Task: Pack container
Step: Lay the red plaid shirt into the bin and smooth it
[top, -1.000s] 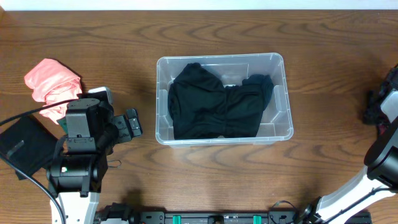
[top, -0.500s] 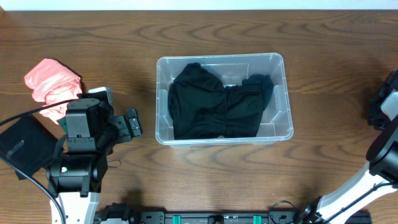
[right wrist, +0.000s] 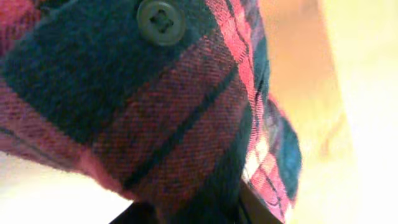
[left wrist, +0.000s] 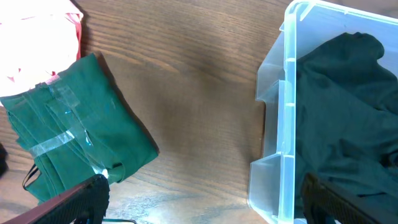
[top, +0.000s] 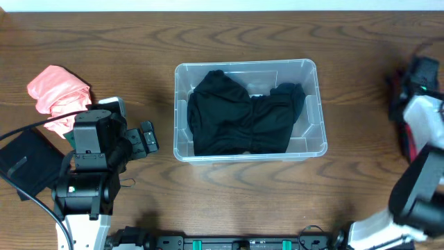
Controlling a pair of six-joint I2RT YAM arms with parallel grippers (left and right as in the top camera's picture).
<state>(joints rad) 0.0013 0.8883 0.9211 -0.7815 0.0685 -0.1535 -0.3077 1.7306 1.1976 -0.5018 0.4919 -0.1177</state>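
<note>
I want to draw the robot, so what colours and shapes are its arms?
The left arm is chunky, black and boxy, with a white section below and black cables looping off it. Its fingers are black. The right arm is white and black with rounded joints.

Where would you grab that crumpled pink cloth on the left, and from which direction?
Pinch a raised fold atop the pink cloth, coming straight down from above. It lies in a loose heap, so ridges stick up while its edges lie flat.
</note>
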